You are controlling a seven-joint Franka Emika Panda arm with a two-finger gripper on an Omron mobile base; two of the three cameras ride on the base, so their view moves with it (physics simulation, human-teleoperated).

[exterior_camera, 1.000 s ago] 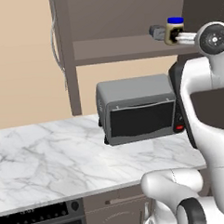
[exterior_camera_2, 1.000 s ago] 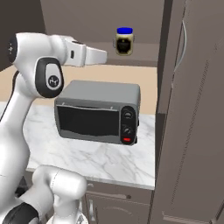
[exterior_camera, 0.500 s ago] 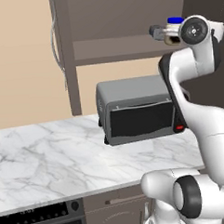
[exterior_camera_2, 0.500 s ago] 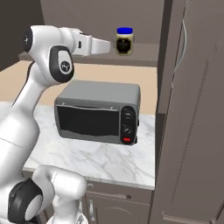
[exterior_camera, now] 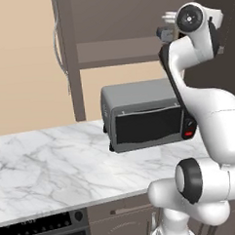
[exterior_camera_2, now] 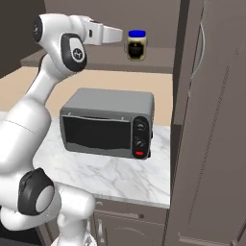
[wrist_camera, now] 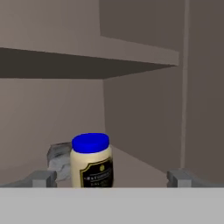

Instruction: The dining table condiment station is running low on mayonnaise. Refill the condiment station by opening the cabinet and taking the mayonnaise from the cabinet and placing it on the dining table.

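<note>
The mayonnaise (exterior_camera_2: 137, 45) is a cream jar with a blue lid and a dark label, standing upright on the lower shelf (exterior_camera_2: 153, 63) of the open cabinet (exterior_camera_2: 211, 120). My gripper (exterior_camera_2: 117, 34) is level with the jar, just in front of it, with a small gap between. In the hand view the mayonnaise (wrist_camera: 92, 159) stands ahead, left of centre. My gripper (wrist_camera: 111, 178) is open, one fingertip (wrist_camera: 43, 178) on each side and nothing between them. The dining table is out of view.
A small grey object (wrist_camera: 59, 158) sits just behind the jar on the shelf (exterior_camera: 111, 51). Below the cabinet, a grey toaster oven (exterior_camera_2: 108, 122) stands on a marble counter (exterior_camera: 53, 166). The open right door's edge (exterior_camera_2: 180, 72) is close to the jar.
The arm has lifted and reached its hand toward the jar. The jaws have stayed open. The jar has not moved.
</note>
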